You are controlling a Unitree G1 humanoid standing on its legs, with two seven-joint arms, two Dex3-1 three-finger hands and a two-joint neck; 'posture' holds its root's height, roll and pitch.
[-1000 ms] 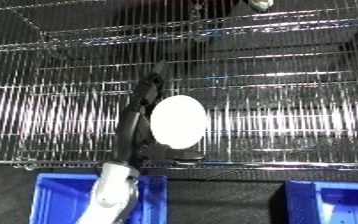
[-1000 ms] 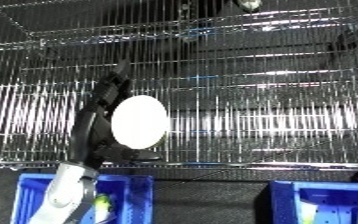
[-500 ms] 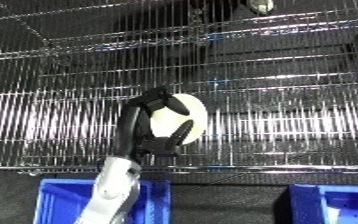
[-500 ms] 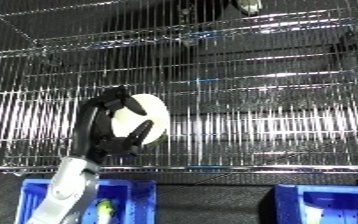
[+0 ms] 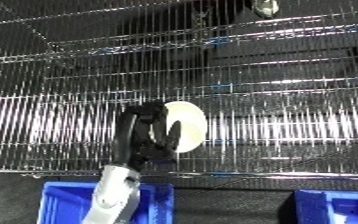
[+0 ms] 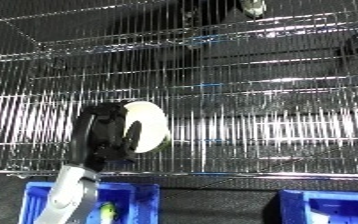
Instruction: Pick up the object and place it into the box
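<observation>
While raised before the wire shelf [image 5: 273,125], left hand [image 5: 144,137] grips a white bowl [image 5: 189,125].

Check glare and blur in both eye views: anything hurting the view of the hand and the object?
Left eye view: shelf wires flare bright, background dark; the white object is near blown out, its edge soft against the left hand. Right eye view: same wire glare, blue bin dim but readable; overall soft.

a wire shelf rack [image 5: 273,125] fills most of the view, its thin metal rods shining against a dark background. a higher wire shelf [image 5: 202,42] runs across above. a small pale thing [image 6: 254,7] sits at the top edge.
</observation>
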